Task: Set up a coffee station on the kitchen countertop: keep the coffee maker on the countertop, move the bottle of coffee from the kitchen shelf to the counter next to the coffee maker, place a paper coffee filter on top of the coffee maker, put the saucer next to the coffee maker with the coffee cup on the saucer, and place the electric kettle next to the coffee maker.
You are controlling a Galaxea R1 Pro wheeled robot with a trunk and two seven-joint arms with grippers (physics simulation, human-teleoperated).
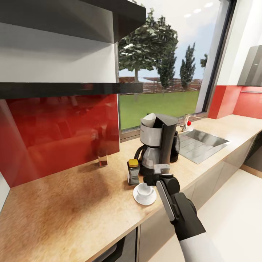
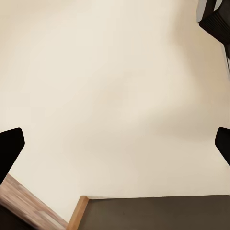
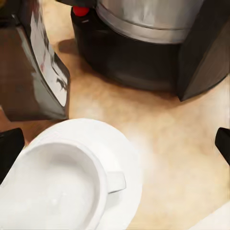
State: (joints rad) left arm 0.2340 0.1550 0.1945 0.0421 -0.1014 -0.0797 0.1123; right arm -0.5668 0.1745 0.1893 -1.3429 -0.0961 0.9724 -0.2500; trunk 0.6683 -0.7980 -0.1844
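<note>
White rounded coffee cup (image 1: 145, 190) sits on its flat white saucer (image 1: 138, 198) beside your black drip coffee maker (image 1: 158, 143); your right gripper (image 1: 160, 174) hangs spread and empty above, your left gripper (image 2: 115, 143) likewise released.

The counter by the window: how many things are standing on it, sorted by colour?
White: 3, the coffee cup, the saucer under it, the paper coffee filter on the coffee maker.
Black or dark: 3, the coffee maker, the bottle of coffee, the electric kettle behind the coffee maker.
Brownish: 1, a drinking glass by the red wall.
Total: 7
</note>
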